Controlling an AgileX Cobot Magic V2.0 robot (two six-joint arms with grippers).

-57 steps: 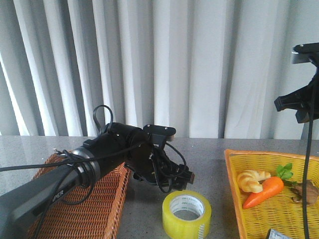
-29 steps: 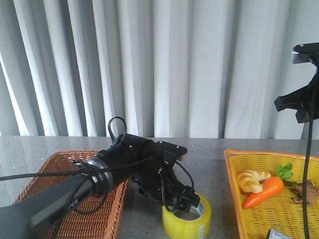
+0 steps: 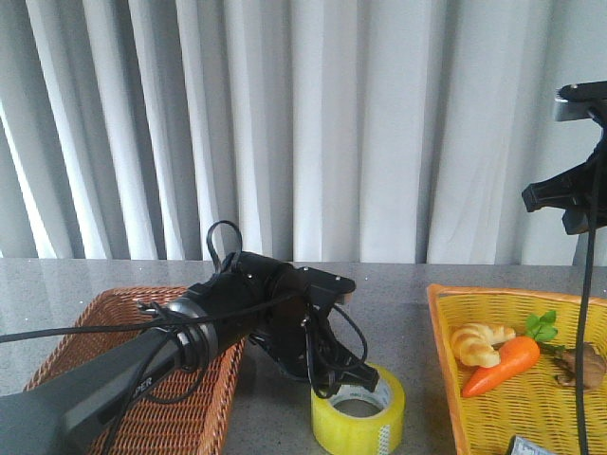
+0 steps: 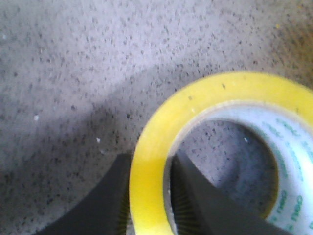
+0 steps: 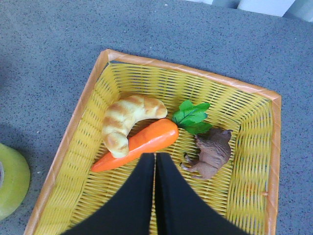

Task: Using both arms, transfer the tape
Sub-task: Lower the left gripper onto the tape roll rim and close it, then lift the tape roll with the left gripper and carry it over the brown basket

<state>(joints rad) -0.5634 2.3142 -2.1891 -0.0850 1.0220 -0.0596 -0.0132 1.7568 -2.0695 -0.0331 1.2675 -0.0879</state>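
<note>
Closing left claw (image 4: 149, 196) astride tape (image 4: 210, 147)

I am seeing bare surface (image 3: 408, 303) lying open between the brown basket (image 3: 180, 398) and the yellow basket (image 3: 446, 360); only the tape (image 3: 358, 412) is sitting there.

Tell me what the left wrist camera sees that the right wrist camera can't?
Of the two, only the left wrist view shows the left gripper: one finger outside the tape wall, the other inside the white core, with the wall between them.

Of the two, only the right wrist view shows the yellow basket holding a croissant, a carrot and a brown toy animal, with the right gripper shut above them.

Both show the tape on the speckled grey table; in the right wrist view only its edge shows.
</note>
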